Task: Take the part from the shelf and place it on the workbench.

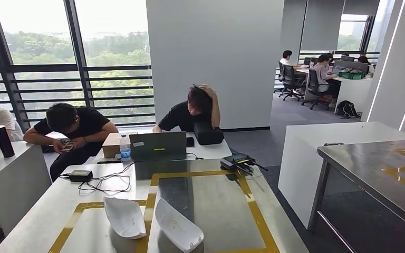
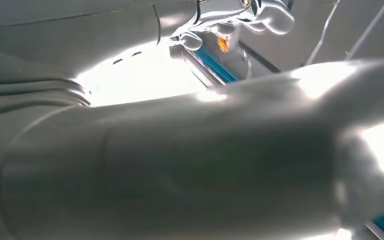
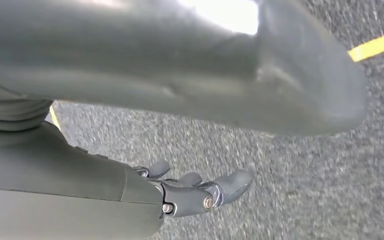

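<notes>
Two white curved shell parts lie side by side at the near edge of the workbench (image 1: 216,211), one on the left (image 1: 125,216) and one on the right (image 1: 176,225), across a yellow tape outline. My right hand (image 3: 105,180) hangs above grey carpet with its dark fingers (image 3: 195,192) stretched out and nothing between them and the thumb. In the left wrist view my left hand (image 2: 205,165) is a large blurred grey mass against glare. I cannot tell how its fingers lie or whether it holds anything.
A laptop (image 1: 158,146), a water bottle (image 1: 125,149), a power adapter with cables (image 1: 80,174) and a black device (image 1: 237,161) sit at the bench's far end. Two people lean on desks behind it. A steel table (image 1: 385,168) and a white counter (image 1: 321,142) stand to the right.
</notes>
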